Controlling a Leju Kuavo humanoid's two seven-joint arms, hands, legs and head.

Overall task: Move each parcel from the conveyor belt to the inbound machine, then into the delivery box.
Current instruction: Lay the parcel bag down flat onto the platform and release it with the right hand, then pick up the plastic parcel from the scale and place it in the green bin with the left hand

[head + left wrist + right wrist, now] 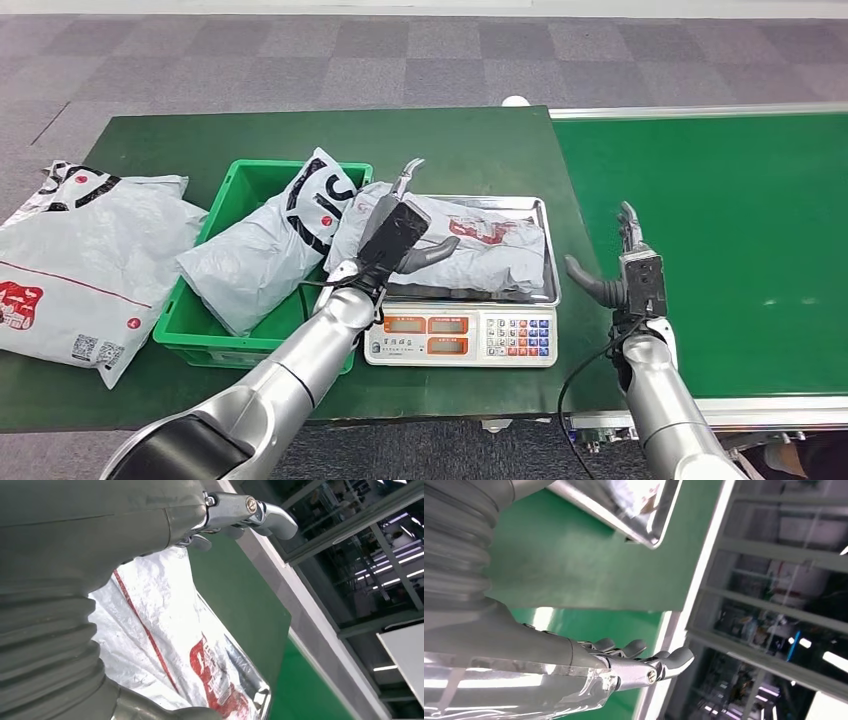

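On the green table [470,140], a soft, crinkly parcel [480,250] is being rested on the scale tray [545,250]; it is being hovered over by the spread left hand [400,235]. A bunched edge is judged the best hold. The right hand [630,275] is being held wide, empty.

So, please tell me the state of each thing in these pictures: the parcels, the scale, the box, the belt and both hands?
Grey plastic parcel with red print: lying flat on the scale tray.
Silver weighing scale: loaded, display lit.
Green plastic crate: holds one grey parcel, sticking above its rim.
Large grey parcel: lying on the table beside the crate.
Green conveyor belt: bare.
Left hand: over the scale parcel; grip empty.
Right hand: open, holding nothing.
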